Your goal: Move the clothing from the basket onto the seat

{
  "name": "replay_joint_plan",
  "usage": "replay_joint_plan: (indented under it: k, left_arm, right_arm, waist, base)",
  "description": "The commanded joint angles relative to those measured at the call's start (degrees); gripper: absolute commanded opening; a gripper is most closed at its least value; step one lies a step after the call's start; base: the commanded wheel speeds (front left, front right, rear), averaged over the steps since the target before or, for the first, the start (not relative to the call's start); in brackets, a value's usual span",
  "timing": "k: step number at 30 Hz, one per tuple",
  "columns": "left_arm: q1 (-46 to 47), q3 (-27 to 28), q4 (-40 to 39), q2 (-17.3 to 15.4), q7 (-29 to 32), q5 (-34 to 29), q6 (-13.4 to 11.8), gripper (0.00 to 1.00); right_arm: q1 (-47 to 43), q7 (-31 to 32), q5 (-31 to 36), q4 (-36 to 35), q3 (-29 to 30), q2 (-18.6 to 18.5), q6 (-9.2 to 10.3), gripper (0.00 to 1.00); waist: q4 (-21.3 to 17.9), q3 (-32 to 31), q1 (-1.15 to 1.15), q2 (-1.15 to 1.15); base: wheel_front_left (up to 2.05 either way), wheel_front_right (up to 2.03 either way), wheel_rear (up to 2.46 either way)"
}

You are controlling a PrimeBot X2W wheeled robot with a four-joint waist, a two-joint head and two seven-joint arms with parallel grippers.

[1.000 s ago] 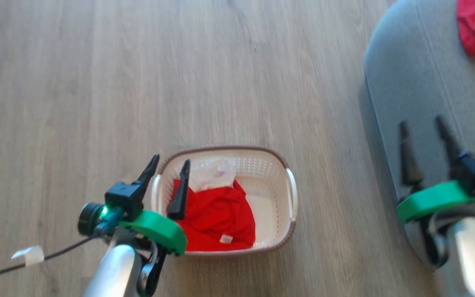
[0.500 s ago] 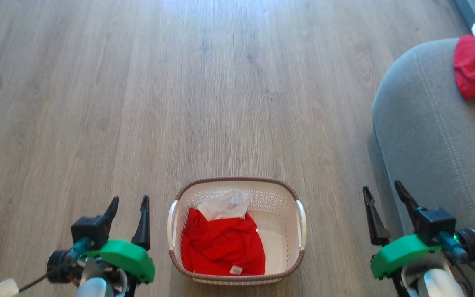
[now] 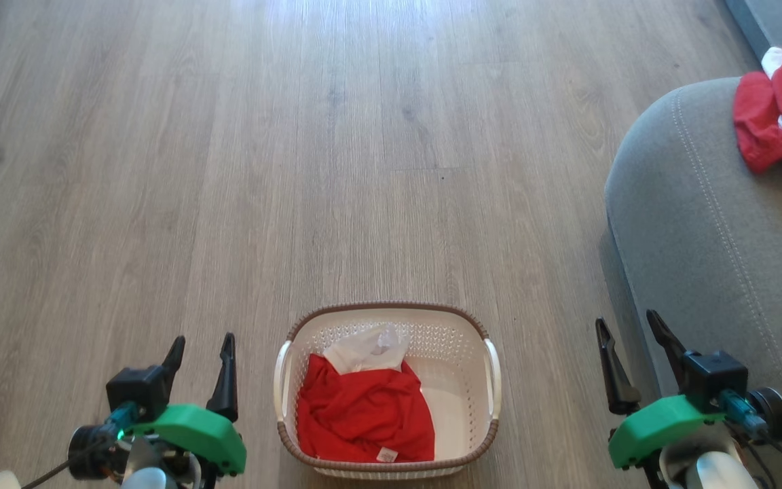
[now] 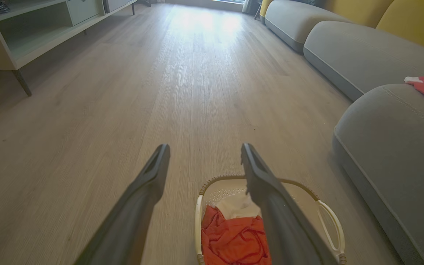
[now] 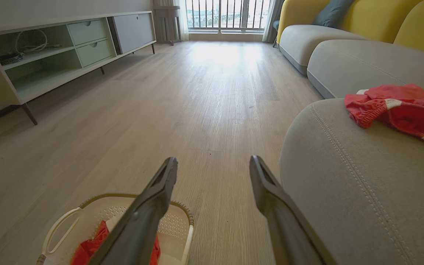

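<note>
A small cream perforated plastic basket with a brown woven rim sits on the pale wood plank floor, near the robot and midway between its arms. In the basket lies a crumpled bright red fabric garment, bunched against the left wall, with a small white cloth piece just beyond it on the far side. The right half of the basket floor is bare. A second red garment with white trim already lies on the large grey upholstered seat cushion, far right.

The left gripper hangs just left of the basket, its fingers spread and holding nothing. The right gripper hovers between the basket and the seat's rounded edge, likewise spread and empty.

The red heap lies to the right of the left gripper and slightly below it, so that arm is the nearer one. The basket's long axis appears to run left to right. The heap itself is rumpled, with no clear long axis or direction. The next reach likely goes rightward and down over the left handle.
</note>
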State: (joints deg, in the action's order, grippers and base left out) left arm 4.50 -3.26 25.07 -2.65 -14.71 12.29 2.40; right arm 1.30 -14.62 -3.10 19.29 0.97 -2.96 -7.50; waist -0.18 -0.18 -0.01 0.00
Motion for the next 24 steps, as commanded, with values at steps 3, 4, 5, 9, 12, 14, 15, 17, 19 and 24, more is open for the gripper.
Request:
replay_joint_plan:
  k: [3,4,5,9,12,14,15,17,19,24]
  left_arm:
    - [1.14,2.13,-1.92,-0.23,-0.29,0.47,0.09,1.00]
    - [1.15,2.16,-1.97,-0.23,-0.29,0.45,0.09,1.00]
    - [1.16,2.20,-2.02,-0.23,-0.29,0.44,0.10,1.00]
    - [1.23,2.10,-2.08,-0.23,-0.29,0.41,0.11,1.00]
    - [1.22,2.04,-2.13,-0.23,-0.29,0.44,0.01,1.00]
    - [1.21,2.01,-2.16,-0.23,-0.29,0.47,-0.01,1.00]
    - [1.21,2.00,-2.17,-0.23,-0.29,0.49,-0.01,1.00]
    - [1.23,1.94,-2.20,-0.23,-0.29,0.56,-0.03,1.00]
    - [1.23,1.91,-2.22,-0.23,-0.29,0.58,-0.05,1.00]
    - [1.28,1.87,-2.31,-0.23,-0.29,0.78,0.01,1.00]
  right_arm:
    - [0.56,-0.38,-0.50,-1.55,-1.34,0.08,0.01,1.00]
    - [0.61,-0.38,-0.55,-1.55,-1.35,0.08,0.01,1.00]
    - [0.67,-0.38,-0.59,-1.57,-1.35,0.08,0.01,1.00]
    - [0.71,-0.38,-0.69,-1.57,-1.25,0.08,0.01,1.00]
    - [0.70,-0.38,-0.76,-1.55,-1.22,0.08,0.01,1.00]
    - [0.72,-0.38,-0.84,-1.51,-1.18,0.08,0.01,1.00]
    - [0.74,-0.38,-0.85,-1.49,-1.16,0.08,0.01,1.00]
    - [0.77,-0.38,-0.83,-1.48,-1.11,0.08,0.01,1.00]
    - [0.79,-0.38,-0.81,-1.48,-1.10,0.08,0.01,1.00]
    - [0.91,-0.38,-0.69,-1.44,-1.02,0.08,0.01,1.00]
  waist:
    - [-0.25,0.07,0.01,0.00]
    - [-0.32,0.12,0.01,0.00]
    - [-0.40,0.19,0.01,0.00]
    - [-0.58,0.37,0.01,0.00]
    - [-0.67,0.45,0.01,0.00]
    - [-0.71,0.46,0.01,0.00]
    - [-0.72,0.46,0.01,0.00]
    - [-0.73,0.43,0.01,0.00]
    - [-0.74,0.42,0.01,0.00]
    - [-0.73,0.37,0.01,0.00]
  base:
    - [0.00,0.00,0.00]
    - [0.00,0.00,0.00]
    - [0.00,0.00,0.00]
    - [0.00,0.00,0.00]
    - [0.00,0.00,0.00]
    - [0.00,0.00,0.00]
    - [0.00,0.00,0.00]
    - [0.00,0.00,0.00]
    - [0.00,0.00,0.00]
    - [0.00,0.00,0.00]
